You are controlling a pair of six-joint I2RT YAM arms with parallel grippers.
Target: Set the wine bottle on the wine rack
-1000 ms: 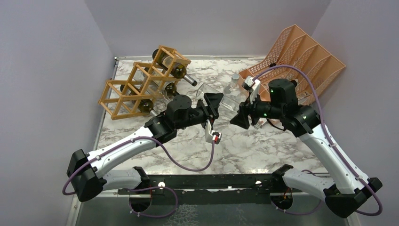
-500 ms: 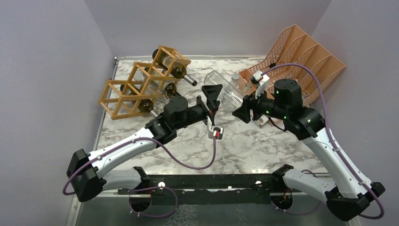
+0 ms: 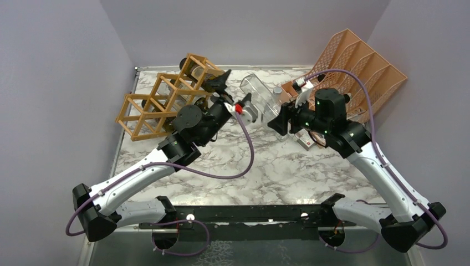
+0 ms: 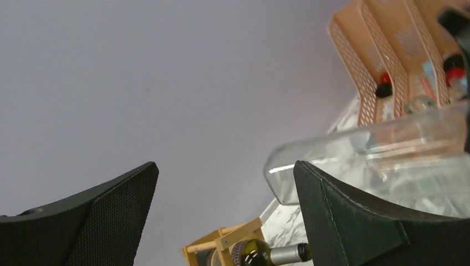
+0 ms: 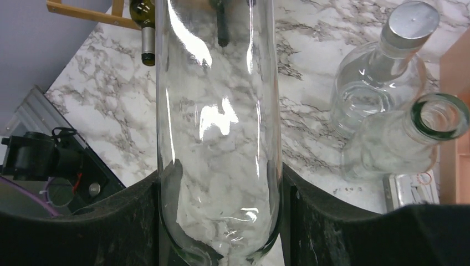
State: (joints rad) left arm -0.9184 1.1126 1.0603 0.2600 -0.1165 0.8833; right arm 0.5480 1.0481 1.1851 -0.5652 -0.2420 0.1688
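Note:
The wine bottle [image 3: 256,93] is clear glass and hangs tilted above the table, its far end pointing back-left. My right gripper [image 3: 279,119] is shut on its body, and in the right wrist view the pads press both sides of the wine bottle [image 5: 219,127]. The wine rack [image 3: 161,102], a tan wooden lattice, stands at the back left with dark bottles [image 3: 210,84] in its cells. My left gripper [image 3: 233,93] is raised between rack and bottle, open and holding nothing. Its wrist view shows the clear wine bottle [image 4: 366,155] just beyond the right finger [image 4: 354,216] and the rack [image 4: 221,244] below.
A salmon-orange perforated file organiser [image 3: 354,66] leans at the back right. On the table near it stand a capped clear bottle [image 5: 382,83] and an open-necked clear bottle [image 5: 399,138]. Grey walls close in on three sides.
My left gripper opened and swung up and back toward the rack. My right gripper kept the clear bottle above the table and carried it slightly back.

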